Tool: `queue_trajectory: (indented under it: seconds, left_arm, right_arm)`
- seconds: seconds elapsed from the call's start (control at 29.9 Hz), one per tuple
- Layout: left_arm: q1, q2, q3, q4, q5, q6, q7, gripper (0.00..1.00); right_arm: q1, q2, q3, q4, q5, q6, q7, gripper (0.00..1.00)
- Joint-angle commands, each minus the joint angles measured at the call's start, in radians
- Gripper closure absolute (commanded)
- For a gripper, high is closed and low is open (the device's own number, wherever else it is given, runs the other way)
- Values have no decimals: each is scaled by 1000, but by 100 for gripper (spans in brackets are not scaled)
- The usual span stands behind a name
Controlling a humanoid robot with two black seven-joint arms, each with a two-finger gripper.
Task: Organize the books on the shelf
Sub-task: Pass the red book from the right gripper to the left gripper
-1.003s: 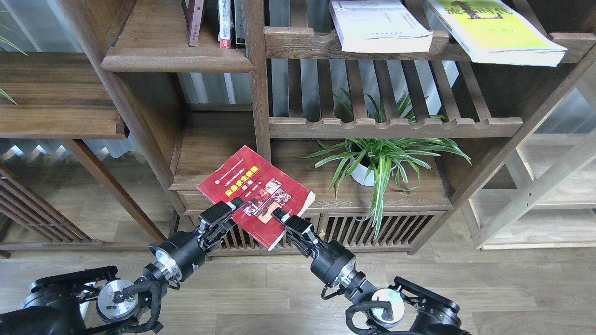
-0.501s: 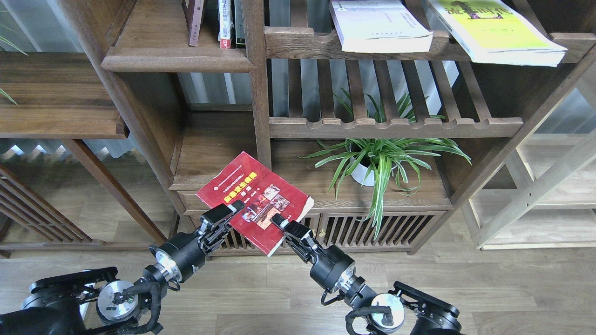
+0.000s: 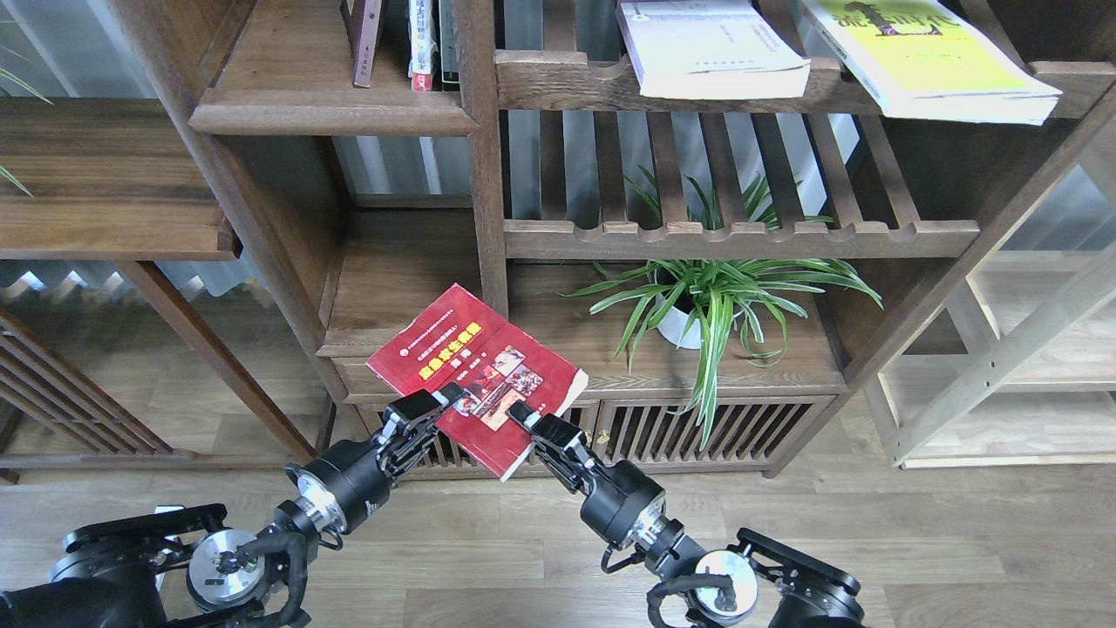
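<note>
Head view: left gripper (image 3: 425,405) and right gripper (image 3: 534,420), both arms angled upward and inward, are at the tilted red book's near edge, the right one clamped on it, the left one still closing.

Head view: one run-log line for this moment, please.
phase: carrying | red book: held by right gripper only, tilted, front of bookcase | left gripper: part open at it, closing | right gripper: shut on it | shelf: not reached

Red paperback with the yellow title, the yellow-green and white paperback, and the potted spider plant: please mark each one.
Red paperback with the yellow title (image 3: 475,371), head view, on its front cover.
Yellow-green and white paperback (image 3: 928,57), head view, on its green cover.
Potted spider plant (image 3: 717,301), head view, on its leaves.
</note>
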Motion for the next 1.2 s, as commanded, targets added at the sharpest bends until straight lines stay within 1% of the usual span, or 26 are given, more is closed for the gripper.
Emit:
queue_trajectory:
  seconds: [0.0, 0.2, 0.64, 0.7, 0.74, 0.84, 0.87, 0.97, 1.1, 1.17]
  left_arm:
    - [0, 1, 0, 2, 0, 0, 1, 68]
    - [2, 0, 0, 2, -1, 0, 1, 72]
    - [2, -14, 1, -1, 0, 0, 0, 73]
    - [2, -18, 0, -1, 0, 0, 0, 76]
    - [2, -21, 0, -1, -1, 0, 0, 79]
    - [3, -20, 0, -1, -1, 0, 0, 79]
    - [3, -20, 0, -1, -1, 0, 0, 79]
    - [3, -20, 0, -1, -1, 0, 0, 80]
    - [5, -20, 0, 0, -1, 0, 0, 83]
    - [6, -20, 0, 0, -1, 0, 0, 84]
  right_arm:
    - [-5, 0, 0, 0, -2, 0, 0, 96]
    - [-5, 0, 0, 0, -3, 0, 0, 96]
    - [-13, 0, 0, 0, -6, 0, 1, 95]
    - [-14, 0, 0, -2, -8, 0, 1, 91]
    - [-19, 0, 0, -2, -9, 0, 1, 87]
    - [-40, 0, 0, -2, -20, 0, 0, 72]
    - [-49, 0, 2, -2, -26, 0, 0, 70]
    - [-79, 0, 3, -3, -45, 0, 0, 70]
    - [-79, 0, 3, -2, -46, 0, 0, 71]
    - [-77, 0, 3, -3, -46, 0, 0, 72]
